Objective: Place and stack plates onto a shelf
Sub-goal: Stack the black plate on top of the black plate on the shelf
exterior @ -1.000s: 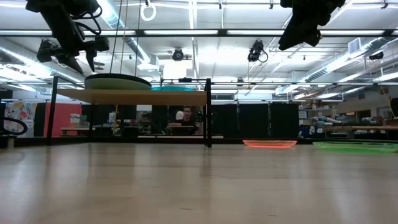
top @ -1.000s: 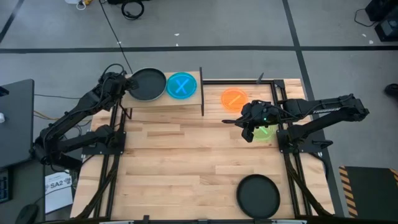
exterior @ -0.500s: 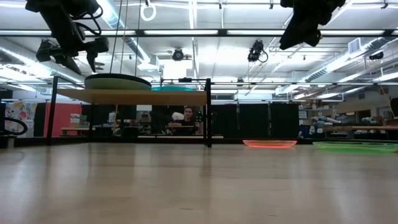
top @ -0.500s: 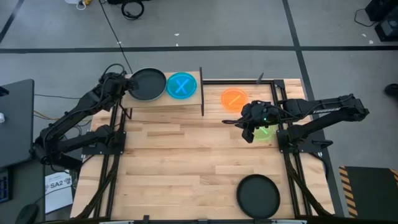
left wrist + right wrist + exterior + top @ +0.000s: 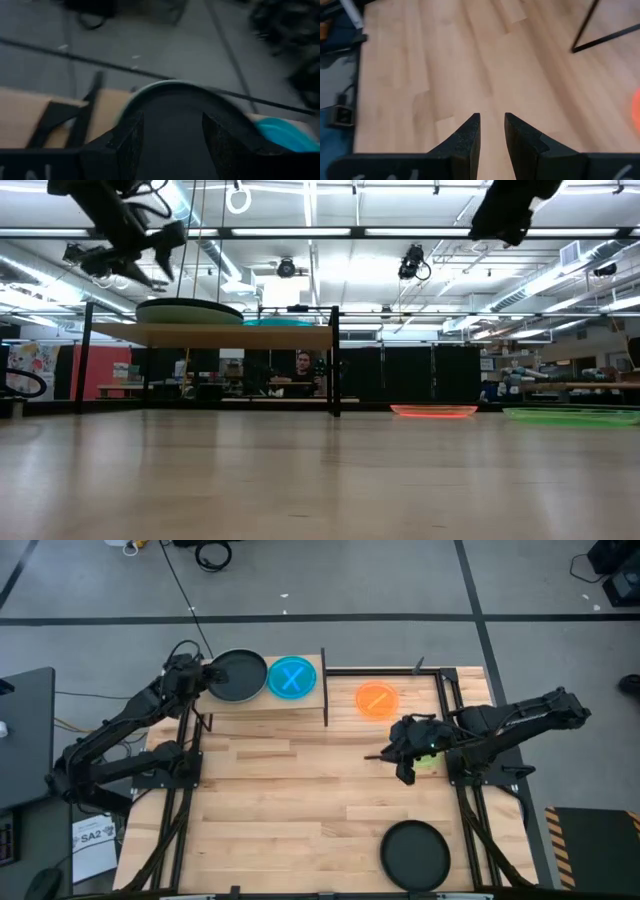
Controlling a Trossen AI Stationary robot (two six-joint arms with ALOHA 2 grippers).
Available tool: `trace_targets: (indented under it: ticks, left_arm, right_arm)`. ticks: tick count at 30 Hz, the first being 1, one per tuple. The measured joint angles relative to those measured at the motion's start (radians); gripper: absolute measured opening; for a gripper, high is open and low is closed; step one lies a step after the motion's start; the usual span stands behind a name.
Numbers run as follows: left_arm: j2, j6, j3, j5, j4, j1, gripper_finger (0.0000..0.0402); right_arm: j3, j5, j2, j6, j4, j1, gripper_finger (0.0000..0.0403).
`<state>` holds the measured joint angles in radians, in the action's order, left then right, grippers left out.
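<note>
1. The shelf [image 5: 262, 700] stands at the far left of the table and serves as the reference point below.
2. On the shelf: a black plate [image 5: 238, 674] resting on a pale mint plate [image 5: 190, 312] at its left end, and a blue plate [image 5: 292, 677] just beside them at its right end. These count as placed.
3. Not yet on the shelf: an orange plate [image 5: 377, 699] on the table just to the right of the shelf; a bright green plate [image 5: 428, 756] farther right and nearer, mostly hidden under the right arm; a second black plate [image 5: 415, 853] well apart from the shelf, at the near edge of the table.
4. Left gripper [image 5: 194, 678] is at the shelf's left end, beside the stacked black plate, jaws spread and holding nothing.
5. Right gripper [image 5: 491, 131] hovers above bare table to the right of the shelf, near the green plate, jaws partly apart with nothing between them.
6. Judgement: roughly half complete; three plates remain to be moved.
</note>
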<state>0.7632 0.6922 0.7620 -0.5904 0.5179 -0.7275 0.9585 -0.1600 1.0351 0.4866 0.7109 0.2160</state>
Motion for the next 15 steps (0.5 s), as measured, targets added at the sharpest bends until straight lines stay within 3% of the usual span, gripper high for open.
trace_targets:
  ticks: [8,15]
  left_arm:
    - [-0.005,-0.195,0.000,0.096,-0.197,0.230,0.0208]
    - [-0.004,-0.279,0.000,0.174,-0.222,0.471,0.0208]
  right_arm:
    - [0.000,0.000,0.018,0.130,0.001,0.164,0.0095]
    - [0.000,0.051,0.097,0.229,0.001,0.289,0.0095]
